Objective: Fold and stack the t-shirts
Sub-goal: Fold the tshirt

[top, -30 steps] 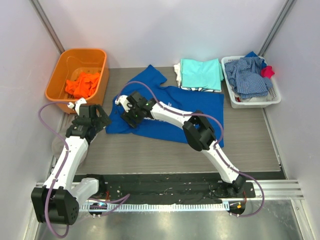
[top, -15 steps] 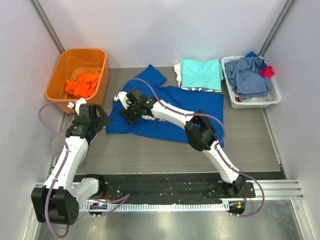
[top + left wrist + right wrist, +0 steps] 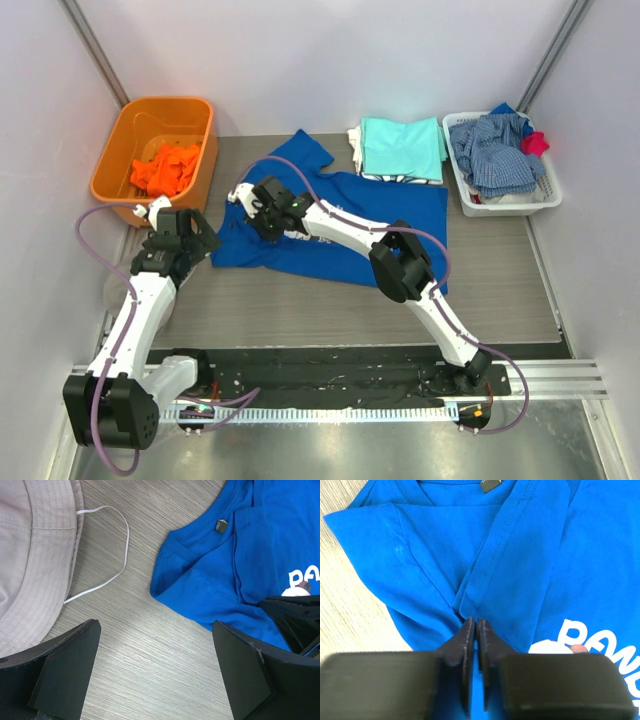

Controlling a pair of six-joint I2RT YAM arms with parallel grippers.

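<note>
Worktop [image 3: 300,300]: grey wood grain, walled on three sides.

Blue t-shirt [image 3: 410,210] lies spread across the middle. Its neck is to the left and its hem to the right, with one sleeve [image 3: 300,152] pointing at the back wall. White lettering [image 3: 592,647] on the chest is only partly in view.

Right arm reaches over the shirt from the lower right. Right gripper [image 3: 262,215] is low over the neck end. In the wrist view its fingers [image 3: 467,635] are closed to a hairline slit, tips on a pleat of blue cloth below the neckline. Creases run together at the tips, so a pinch of the shirt looks held. The cloth around it lies in soft overlapping folds.

Left gripper [image 3: 185,238] hangs at the shirt's left edge, over bare worktop. In the wrist view its fingers [image 3: 65,665] are spread wide with nothing between them. The collar [image 3: 192,535] is just ahead to the right, apart from the fingers. A pale brimmed hat [image 3: 35,545] with a white cord [image 3: 117,555] lies to the left.

Back, right of centre: a folded aqua t-shirt [image 3: 402,145] on top of a white t-shirt [image 3: 355,140], just beside the blue shirt's far edge.

Back left: an orange bin [image 3: 165,102] holding a crumpled orange t-shirt [image 3: 165,168].

Far right: a white basket [image 3: 505,208] holding a checked garment [image 3: 495,155] and a red cloth [image 3: 537,143].
</note>
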